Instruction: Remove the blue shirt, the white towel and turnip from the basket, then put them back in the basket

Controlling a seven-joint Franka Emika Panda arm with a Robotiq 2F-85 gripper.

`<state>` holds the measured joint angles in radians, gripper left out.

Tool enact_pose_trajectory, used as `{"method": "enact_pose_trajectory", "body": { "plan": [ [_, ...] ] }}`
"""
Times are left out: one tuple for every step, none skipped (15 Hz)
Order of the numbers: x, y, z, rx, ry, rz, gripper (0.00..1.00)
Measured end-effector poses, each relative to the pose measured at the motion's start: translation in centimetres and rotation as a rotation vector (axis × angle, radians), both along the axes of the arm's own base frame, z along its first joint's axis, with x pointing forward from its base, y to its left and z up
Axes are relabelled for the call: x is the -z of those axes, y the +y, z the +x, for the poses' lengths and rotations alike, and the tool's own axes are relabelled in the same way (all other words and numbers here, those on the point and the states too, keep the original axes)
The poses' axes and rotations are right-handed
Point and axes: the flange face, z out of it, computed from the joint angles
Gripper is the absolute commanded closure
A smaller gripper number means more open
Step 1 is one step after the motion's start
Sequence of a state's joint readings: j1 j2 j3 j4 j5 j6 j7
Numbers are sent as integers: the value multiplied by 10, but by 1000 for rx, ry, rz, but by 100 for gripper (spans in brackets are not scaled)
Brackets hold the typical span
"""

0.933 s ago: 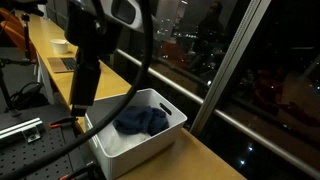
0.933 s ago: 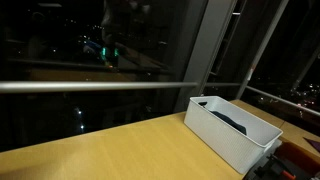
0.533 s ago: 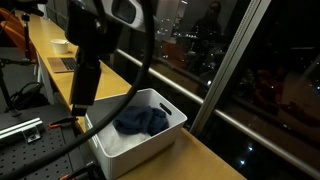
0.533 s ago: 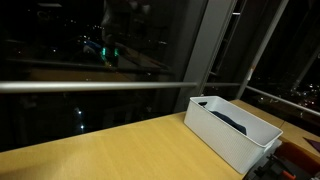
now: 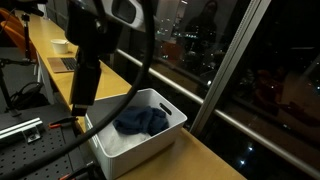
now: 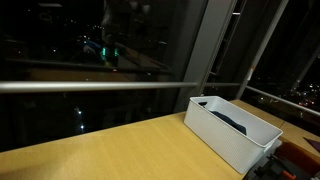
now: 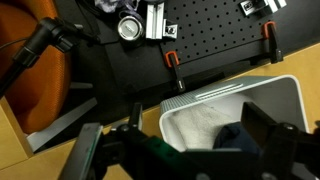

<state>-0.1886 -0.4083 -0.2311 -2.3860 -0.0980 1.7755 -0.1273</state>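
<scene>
A white plastic basket (image 5: 160, 137) stands on the wooden table and shows in both exterior views (image 6: 225, 138). A blue shirt (image 5: 141, 122) lies crumpled inside it on a white towel (image 5: 122, 142). In the wrist view the basket's rim (image 7: 215, 95) is below me, with the towel (image 7: 200, 126) and the shirt (image 7: 243, 136) in it. My gripper (image 7: 178, 150) hangs above the basket's near end, open and empty, its two fingers (image 7: 266, 127) wide apart. No turnip is visible. In an exterior view the dark arm (image 5: 85, 75) stands just beside the basket.
A large window with a metal rail (image 6: 100, 85) runs along the table's far side. A black perforated board (image 7: 210, 35) with clamps lies beside the basket. A bowl (image 5: 61, 45) sits further along the table. An orange chair (image 7: 35, 90) stands off the table's edge.
</scene>
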Motion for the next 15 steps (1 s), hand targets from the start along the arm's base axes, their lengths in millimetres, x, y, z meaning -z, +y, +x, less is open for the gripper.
{"method": "enact_pose_trajectory", "body": {
  "plan": [
    [0, 0, 0, 0, 0, 0, 0],
    [0, 0, 0, 0, 0, 0, 0],
    [0, 0, 0, 0, 0, 0, 0],
    [0, 0, 0, 0, 0, 0, 0],
    [0, 0, 0, 0, 0, 0, 0],
    [0, 0, 0, 0, 0, 0, 0],
    [0, 0, 0, 0, 0, 0, 0],
    [0, 0, 0, 0, 1, 0, 0],
    [1, 1, 1, -2, -1, 0, 0],
    [0, 4, 4, -11, -10, -5, 0],
    [0, 9, 8, -25, -22, -12, 0],
    [-1, 16, 15, -43, -39, -23, 0],
    [-2, 24, 23, -63, -60, -34, 0],
    [-2, 33, 34, -84, -83, -48, 0],
    [0, 43, 45, -106, -106, -63, 0]
  ]
}}
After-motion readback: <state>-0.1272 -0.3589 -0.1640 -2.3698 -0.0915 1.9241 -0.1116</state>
